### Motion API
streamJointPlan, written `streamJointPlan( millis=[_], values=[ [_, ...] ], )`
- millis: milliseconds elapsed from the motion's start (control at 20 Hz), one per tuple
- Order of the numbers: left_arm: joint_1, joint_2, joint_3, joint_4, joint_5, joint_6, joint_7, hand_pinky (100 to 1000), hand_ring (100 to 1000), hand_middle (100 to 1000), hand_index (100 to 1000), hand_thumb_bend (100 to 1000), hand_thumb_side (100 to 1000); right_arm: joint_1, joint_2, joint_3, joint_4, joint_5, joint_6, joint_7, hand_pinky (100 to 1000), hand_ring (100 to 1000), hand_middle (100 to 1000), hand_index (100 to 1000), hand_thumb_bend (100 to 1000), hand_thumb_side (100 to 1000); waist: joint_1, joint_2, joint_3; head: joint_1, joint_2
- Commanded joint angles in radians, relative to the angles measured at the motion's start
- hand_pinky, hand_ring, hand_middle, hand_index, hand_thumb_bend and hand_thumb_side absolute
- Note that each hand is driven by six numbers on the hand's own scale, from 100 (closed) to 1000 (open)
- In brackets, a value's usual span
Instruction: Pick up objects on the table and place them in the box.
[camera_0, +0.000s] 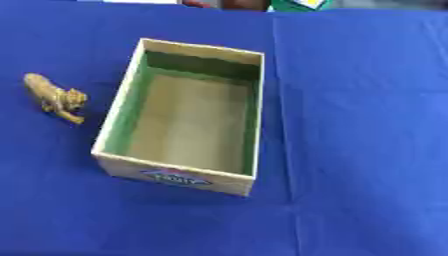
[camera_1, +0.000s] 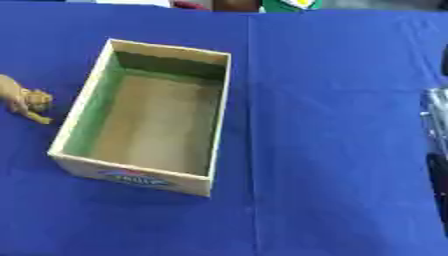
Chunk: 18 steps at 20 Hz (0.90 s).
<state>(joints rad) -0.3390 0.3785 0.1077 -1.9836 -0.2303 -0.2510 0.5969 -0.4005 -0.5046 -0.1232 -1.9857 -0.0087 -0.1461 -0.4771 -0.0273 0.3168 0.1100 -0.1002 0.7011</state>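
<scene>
Blue tablecloth (camera_0: 367, 125), open box (camera_0: 114, 122), animal figure (camera_0: 55, 97)

Matt cardboard box (camera_0: 179, 172), green-lined, on a creased blue cloth (camera_0: 359, 125).

A staged test setup, like a lab, is showing here: a plain blue cloth (camera_0: 359, 125) is covering the whole surface, creased down the frame's middle.

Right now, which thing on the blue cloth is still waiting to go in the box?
Only the small tan toy animal, lying on the cloth just left of the empty open box, apart from it.
</scene>
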Motion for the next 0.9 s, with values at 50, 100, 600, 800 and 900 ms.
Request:
streamJointPlan(
  millis=[50,100,600,800,900],
  values=[
    [-0.006,0.037,0.009,-0.016,-0.014,0.01,-0.002,489,604,627,809,100,747,-0.011,-0.019,-0.006,-0.014,0.009,0.006,0.001,803,702,765,856,100,1000,0.0,-0.015,-0.002,-0.001,-0.008],
    [-0.007,0.048,0.01,-0.016,-0.026,0.016,-0.003,490,605,629,813,100,749,-0.012,-0.018,-0.006,-0.014,0.009,0.007,0.002,803,702,765,856,100,1000,0.0,-0.015,-0.003,-0.001,-0.009],
    [-0.031,0.39,-0.008,-0.016,-0.5,0.255,-0.273,593,734,768,921,116,1000,-0.009,-0.029,-0.004,-0.014,0.011,0.01,0.005,802,704,766,856,100,1000,0.009,-0.028,0.001,-0.015,0.002],
    [-0.088,0.527,-0.045,-0.015,-0.619,0.24,-0.507,664,791,796,942,186,1000,-0.008,-0.033,-0.001,-0.014,0.011,0.01,0.007,802,704,766,855,100,1000,0.013,-0.037,0.003,-0.016,0.004],
    [-0.118,0.584,-0.075,-0.002,-0.653,0.201,-0.636,695,819,817,956,253,1000,-0.008,-0.035,0.001,-0.014,0.011,0.011,0.009,802,704,766,855,100,1000,0.014,-0.04,0.001,-0.015,0.001]
  ],
)
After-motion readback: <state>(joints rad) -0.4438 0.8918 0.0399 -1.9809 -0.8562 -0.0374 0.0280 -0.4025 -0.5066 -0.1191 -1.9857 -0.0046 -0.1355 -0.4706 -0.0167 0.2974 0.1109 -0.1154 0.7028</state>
